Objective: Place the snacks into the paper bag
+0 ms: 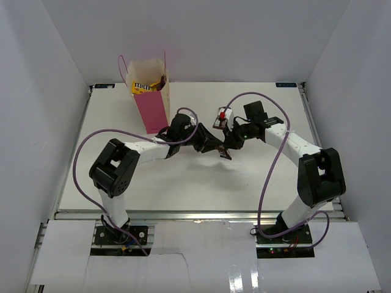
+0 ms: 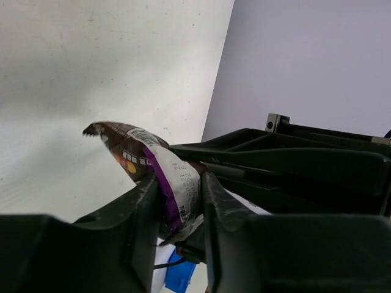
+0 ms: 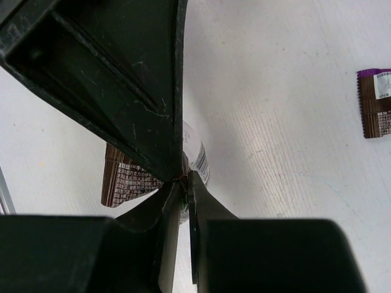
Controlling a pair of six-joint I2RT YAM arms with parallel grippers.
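L gripper (image 2: 180, 190) clamped on dark brown bar (image 2: 131, 146), R gripper (image 3: 185, 180) pinched on what looks like the same bar, near centre, well apart from paper bag (image 1: 149, 97) at far left; risk: both pull, wrapper tears or slips, bar drops short of bag.

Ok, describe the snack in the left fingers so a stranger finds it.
Look at the middle of the table for the left gripper. Pinched between its fingers is a brown packet with a purple stripe; the other brown packet lies flat, loose.
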